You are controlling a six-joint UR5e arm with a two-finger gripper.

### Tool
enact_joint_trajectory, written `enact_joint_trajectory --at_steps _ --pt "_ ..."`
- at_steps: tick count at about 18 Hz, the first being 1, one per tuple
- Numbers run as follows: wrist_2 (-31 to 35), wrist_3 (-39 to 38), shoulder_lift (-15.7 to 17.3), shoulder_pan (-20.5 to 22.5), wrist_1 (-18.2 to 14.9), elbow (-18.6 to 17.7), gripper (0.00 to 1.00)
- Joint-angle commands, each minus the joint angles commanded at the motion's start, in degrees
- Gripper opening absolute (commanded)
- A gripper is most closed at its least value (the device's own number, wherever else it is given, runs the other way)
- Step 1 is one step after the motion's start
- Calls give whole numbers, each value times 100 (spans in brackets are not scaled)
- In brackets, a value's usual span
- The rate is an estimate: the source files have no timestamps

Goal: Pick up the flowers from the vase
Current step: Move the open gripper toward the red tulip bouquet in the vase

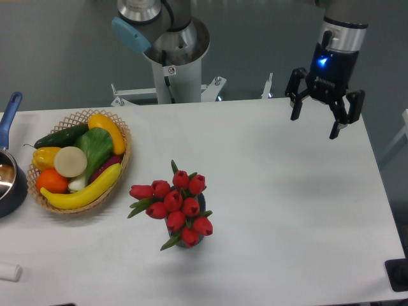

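Note:
A bunch of red tulip flowers [173, 206] with green leaves stands upright in the vase [199, 205], a dark cylinder almost wholly hidden under the buds, near the table's middle front. My gripper [314, 126] hangs open and empty above the table's far right, well away from the flowers, up and to their right. Its black fingers [295, 109] point down and spread wide.
A wicker basket [121, 167] of fruit and vegetables sits at the left. A dark pot with a blue handle [9, 113] is at the left edge. The arm's base column [173, 60] stands behind the table's far edge. A small white object [9, 272] lies front left.

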Motion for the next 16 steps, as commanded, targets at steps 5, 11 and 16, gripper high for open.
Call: enact_joint_trajectory --at_steps 5,11,16 --pt "-245 -440 -62 -325 308 -140 100" --pt "-369 -607 -132 -396 483 -299 100" --pt "-799 -625 -132 -370 483 -317 100"
